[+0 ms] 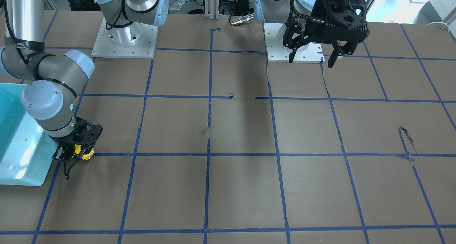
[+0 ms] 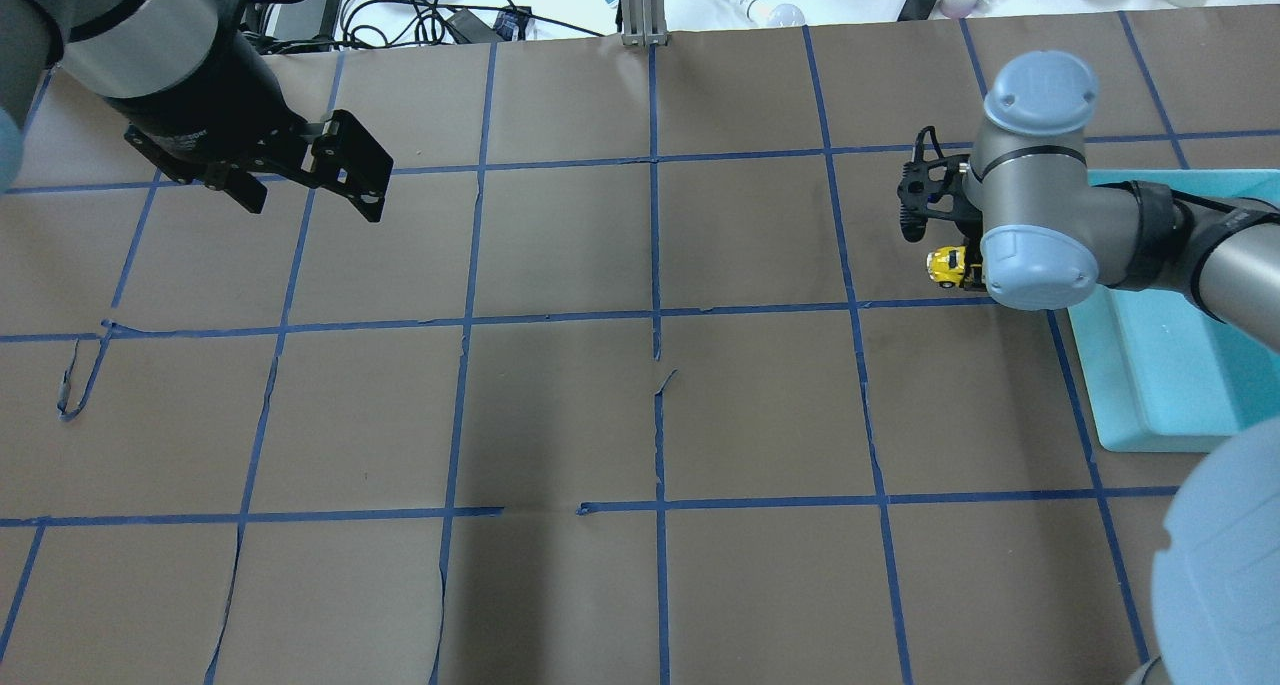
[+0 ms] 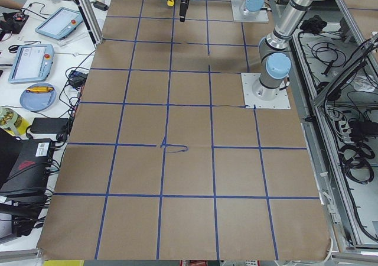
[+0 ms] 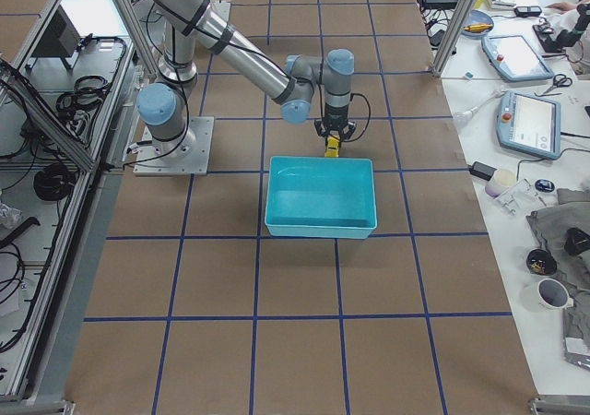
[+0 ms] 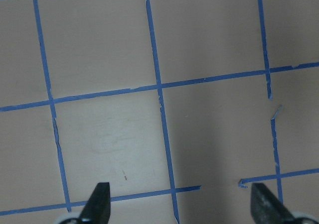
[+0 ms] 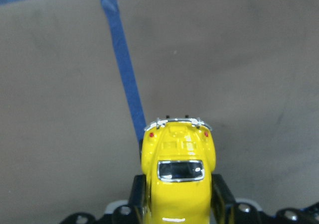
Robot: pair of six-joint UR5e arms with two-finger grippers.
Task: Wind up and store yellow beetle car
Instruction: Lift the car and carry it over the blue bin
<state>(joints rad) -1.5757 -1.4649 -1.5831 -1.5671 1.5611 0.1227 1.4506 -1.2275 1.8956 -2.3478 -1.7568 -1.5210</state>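
Right gripper (image 6: 178,200) clamps yellow beetle car (image 6: 178,152).

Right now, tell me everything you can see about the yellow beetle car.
The yellow beetle car is a tiny, glossy, hard-looking bright-yellow toy with a rounded body, a dark chrome-trimmed window, a chrome bumper and two small red lights. The right gripper is shut on it, black fingers pressing both sides. It sits level over the brown paper by a blue tape line, just outside the teal bin. Whether its wheels touch the paper is unclear.
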